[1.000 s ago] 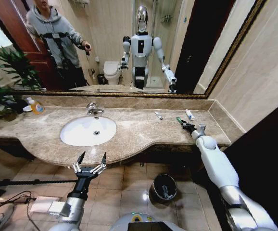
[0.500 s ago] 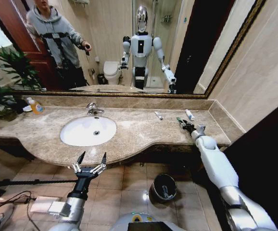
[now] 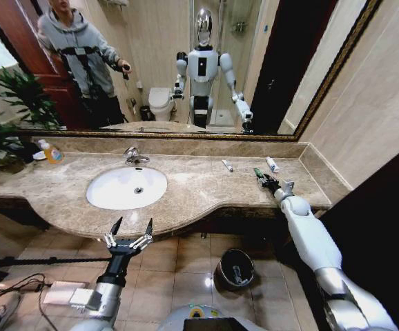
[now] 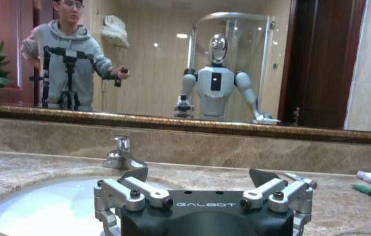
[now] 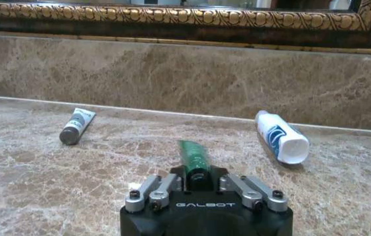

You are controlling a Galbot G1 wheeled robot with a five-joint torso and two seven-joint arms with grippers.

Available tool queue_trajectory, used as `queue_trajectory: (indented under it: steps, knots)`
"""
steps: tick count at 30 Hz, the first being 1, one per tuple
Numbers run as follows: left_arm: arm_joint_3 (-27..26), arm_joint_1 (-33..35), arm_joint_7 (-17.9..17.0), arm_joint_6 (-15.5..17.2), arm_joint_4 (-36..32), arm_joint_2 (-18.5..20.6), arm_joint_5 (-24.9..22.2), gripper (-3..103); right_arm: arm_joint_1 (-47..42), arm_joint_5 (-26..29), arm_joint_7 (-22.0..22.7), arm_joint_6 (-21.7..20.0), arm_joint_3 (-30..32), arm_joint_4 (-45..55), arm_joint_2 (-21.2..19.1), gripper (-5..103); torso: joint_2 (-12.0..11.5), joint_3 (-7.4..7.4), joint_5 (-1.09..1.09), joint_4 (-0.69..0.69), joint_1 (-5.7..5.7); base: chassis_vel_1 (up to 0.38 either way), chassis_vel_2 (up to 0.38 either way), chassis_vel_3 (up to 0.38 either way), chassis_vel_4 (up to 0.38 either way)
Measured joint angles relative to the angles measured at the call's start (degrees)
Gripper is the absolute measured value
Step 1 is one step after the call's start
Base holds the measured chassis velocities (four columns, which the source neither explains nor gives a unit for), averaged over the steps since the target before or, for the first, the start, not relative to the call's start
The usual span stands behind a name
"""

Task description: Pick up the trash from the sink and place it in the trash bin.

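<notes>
My right gripper (image 3: 264, 180) is over the right part of the countertop, closing on the dark green tube (image 5: 193, 154), whose tip (image 3: 257, 172) points toward the mirror. Two other pieces of trash lie on the marble beyond it: a white-and-blue tube (image 5: 281, 136) (image 3: 272, 164) and a small grey-white tube (image 5: 77, 126) (image 3: 227, 165). The white oval sink (image 3: 103, 196) is left of centre and looks bare inside. On the floor below the counter stands the black trash bin (image 3: 221, 261). My left gripper (image 3: 130, 227) (image 4: 199, 174) hangs open in front of the counter edge, below the sink (image 4: 34, 209).
A chrome faucet (image 3: 134, 156) stands behind the basin, and a yellow soap bottle (image 3: 51, 152) sits at the far left by a green plant (image 3: 6, 117). The mirror reflects the robot and a person. Cables and a tripod leg lie on the floor at left.
My right arm has shifted very slightly with the green tube between its closing fingers. The left arm has not moved.
</notes>
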Motion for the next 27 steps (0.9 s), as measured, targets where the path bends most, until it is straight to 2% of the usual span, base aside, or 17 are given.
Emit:
queue_trajectory:
  steps: [1, 3, 14, 19, 20, 21, 24, 27]
  knots:
    - [0.0, 0.0, 0.0, 0.0, 0.0, 0.0, 0.0, 100, 0.0, 0.0, 0.0, 0.0, 0.0, 0.0, 0.0, 27, 0.0, 0.0, 0.0, 0.0, 0.0, 0.0, 0.0, 0.0, 0.0]
    - [0.0, 0.0, 0.0, 0.0, 0.0, 0.0, 0.0, 100, 0.0, 0.0, 0.0, -0.1, 0.1, 0.0, 0.0, 21, 0.0, 0.0, -0.01, 0.0, 0.0, 0.0, 0.0, 0.0, 0.0]
    - [0.0, 0.0, 0.0, 0.0, 0.0, 0.0, 0.0, 100, -1.2, 0.5, 0.5, -0.2, 0.5, 2.4, -0.1, 21, 0.0, 0.0, 0.0, 0.01, 0.0, 0.0, 0.0, 0.0, 0.0]
    - [0.0, 0.0, 0.0, 0.0, 0.0, 0.0, 0.0, 100, -7.5, 1.1, 1.4, 0.1, 2.4, 9.9, -0.4, 21, 0.0, 0.0, -0.01, 0.01, 0.0, 0.0, 0.0, 0.0, 0.0]
    - [0.0, 0.0, 0.0, 0.0, 0.0, 0.0, 0.0, 100, -11.5, 1.8, 1.4, 2.6, 3.6, 13.7, -0.3, 21, 0.0, 0.0, 0.0, 0.0, 0.0, 0.0, 0.0, 0.0, 0.0]
    - [0.0, 0.0, 0.0, 0.0, 0.0, 0.0, 0.0, 100, -11.5, 1.8, 1.4, 2.6, 3.6, 13.7, -0.3, 21, 0.0, 0.0, 0.0, 0.0, 0.0, 0.0, 0.0, 0.0, 0.0]
    - [0.0, 0.0, 0.0, 0.0, 0.0, 0.0, 0.0, 100, -20.2, 0.0, 2.9, 10.0, 7.1, 21.8, 1.1, 21, 0.0, -0.01, 0.0, 0.0, 0.0, 0.0, 0.0, 0.0, 0.0]
    - [0.0, 0.0, 0.0, 0.0, 0.0, 0.0, 0.0, 100, -23.6, -0.3, 4.1, 11.3, 8.2, 25.1, 1.8, 21, 0.0, -0.01, -0.02, 0.01, 0.0, 0.0, 0.0, 0.0, 0.0]
